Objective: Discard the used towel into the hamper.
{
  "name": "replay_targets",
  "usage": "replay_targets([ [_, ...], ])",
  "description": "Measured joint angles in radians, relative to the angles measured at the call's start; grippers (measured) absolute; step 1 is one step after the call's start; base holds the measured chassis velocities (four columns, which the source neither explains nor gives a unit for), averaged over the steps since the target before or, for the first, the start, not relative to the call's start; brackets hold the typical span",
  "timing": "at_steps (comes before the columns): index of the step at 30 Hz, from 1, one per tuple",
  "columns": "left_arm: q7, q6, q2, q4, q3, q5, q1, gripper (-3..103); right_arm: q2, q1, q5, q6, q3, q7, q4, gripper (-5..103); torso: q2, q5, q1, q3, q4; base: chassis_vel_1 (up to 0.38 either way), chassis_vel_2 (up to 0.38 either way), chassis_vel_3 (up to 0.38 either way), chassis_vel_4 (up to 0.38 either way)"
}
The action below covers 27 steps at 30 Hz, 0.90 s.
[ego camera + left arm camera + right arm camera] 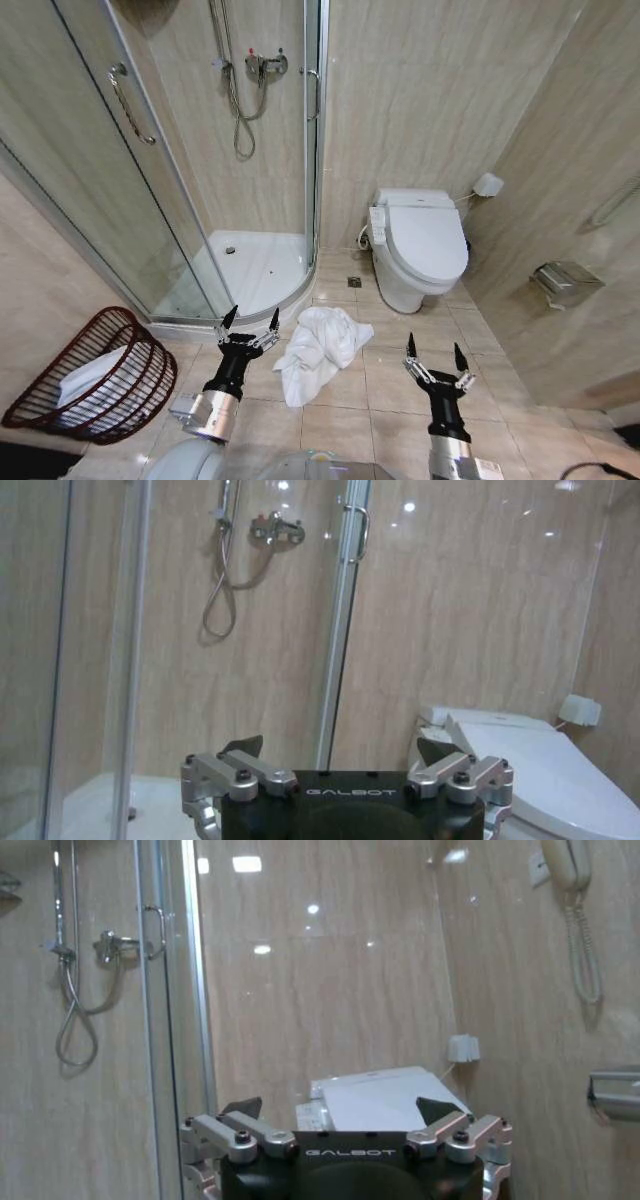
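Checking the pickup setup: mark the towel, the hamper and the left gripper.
white towel point(318, 350), head view, middle of the crumpled heap.
hamper point(82, 333), head view, upper rim.
left gripper point(249, 325), head view, midway between its open fingertips.

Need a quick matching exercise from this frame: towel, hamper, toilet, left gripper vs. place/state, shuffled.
Things:
1. towel
2. hamper
3. toilet
4. left gripper

Places/states:
A. lid closed, against the back wall
B. crumpled on the floor tiles between the grippers
C. open, just left of the towel
D. far left on the floor, white cloth inside

Pairs: 1-B, 2-D, 3-A, 4-C
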Motion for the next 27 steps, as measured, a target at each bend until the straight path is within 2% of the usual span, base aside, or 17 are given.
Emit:
replay_targets([
  [4, 0.000, 0.000, 0.000, 0.000, 0.000, 0.000, 0.000, 100, 0.000, 0.021, 0.001, 0.028, 0.004, 0.044, -0.022, 100, -0.017, 0.0001, -0.007, -0.010, 0.0001, 0.000, 0.000, 0.000, 0.000],
  [13, 0.000, 0.000, 0.000, 0.000, 0.000, 0.000, 0.000, 100, 0.000, 0.030, -0.002, 0.086, 0.006, 0.068, -0.052, 100, -0.054, 0.0000, -0.022, -0.032, 0.0000, 0.000, 0.000, 0.000, 0.000],
  [27, 0.000, 0.000, 0.000, 0.000, 0.000, 0.000, 0.000, 100, 0.000, 0.022, -0.007, 0.094, 0.000, 0.044, -0.058, 100, -0.107, 0.0000, -0.042, -0.065, 0.0000, 0.000, 0.000, 0.000, 0.000],
])
